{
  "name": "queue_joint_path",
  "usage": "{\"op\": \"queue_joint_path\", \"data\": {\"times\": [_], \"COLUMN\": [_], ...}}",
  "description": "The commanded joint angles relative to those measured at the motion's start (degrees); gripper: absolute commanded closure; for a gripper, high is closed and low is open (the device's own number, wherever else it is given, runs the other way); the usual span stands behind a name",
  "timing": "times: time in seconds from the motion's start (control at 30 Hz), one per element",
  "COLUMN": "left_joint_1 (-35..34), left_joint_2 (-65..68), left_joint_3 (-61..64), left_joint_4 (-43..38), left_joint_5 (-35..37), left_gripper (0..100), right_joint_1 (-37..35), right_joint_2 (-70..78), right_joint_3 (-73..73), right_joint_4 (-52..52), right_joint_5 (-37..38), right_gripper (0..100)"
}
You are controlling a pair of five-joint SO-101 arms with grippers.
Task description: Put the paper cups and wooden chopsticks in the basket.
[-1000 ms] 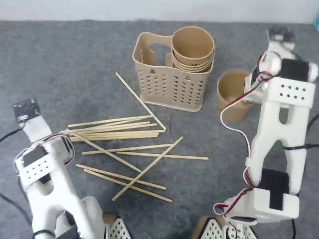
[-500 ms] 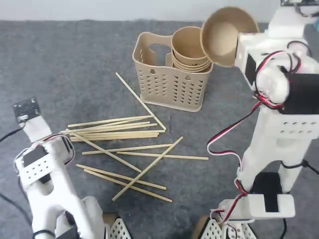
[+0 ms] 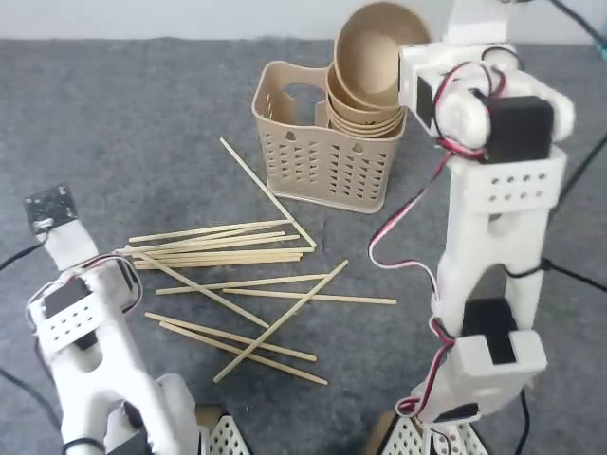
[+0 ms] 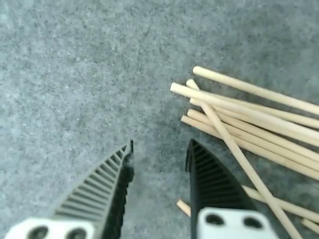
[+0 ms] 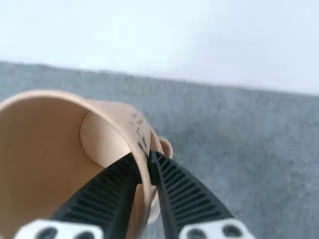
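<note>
Straddling the paper cup (image 5: 50, 149) rim, right hand (image 5: 145, 157) clamps.

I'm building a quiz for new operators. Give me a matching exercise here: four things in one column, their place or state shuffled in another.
1. held paper cup
2. stacked paper cups
3. wooden chopsticks
4. left gripper

A. open, over grey mat
B. nested in the basket
C. scattered on the mat
D. tilted, rim pinched by right gripper

Pairs: 1-D, 2-B, 3-C, 4-A

Matt paper cup (image 5: 45, 149), wooden chopsticks (image 3: 228, 254), plastic basket (image 3: 313, 161)
</note>
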Motion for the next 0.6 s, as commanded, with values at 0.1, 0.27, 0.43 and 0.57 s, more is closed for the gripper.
{"op": "queue_joint_path", "data": {"times": [0.1, 0.27, 0.43, 0.57], "left_joint_1": [0.97, 0.88, 0.88, 0.88], "left_joint_2": [-2.02, -2.02, -2.02, -2.02], "left_joint_3": [0.57, 0.57, 0.66, 0.66], "left_joint_4": [-2.73, -2.64, -2.64, -2.64], "left_joint_5": [-0.44, -0.44, -0.44, -0.44], "left_gripper": [84, 84, 84, 84], "right_joint_1": [-0.57, -0.57, -1.10, -1.01], "right_joint_2": [2.59, 4.26, 4.00, 1.98], "right_joint_3": [-1.32, -1.32, -1.76, -6.24], "right_joint_4": [0.75, 0.92, 0.84, 2.86], "right_joint_5": [-0.44, -0.35, -0.35, -0.35], "right_gripper": [99.1, 96.1, 76.4, 75.7]}}
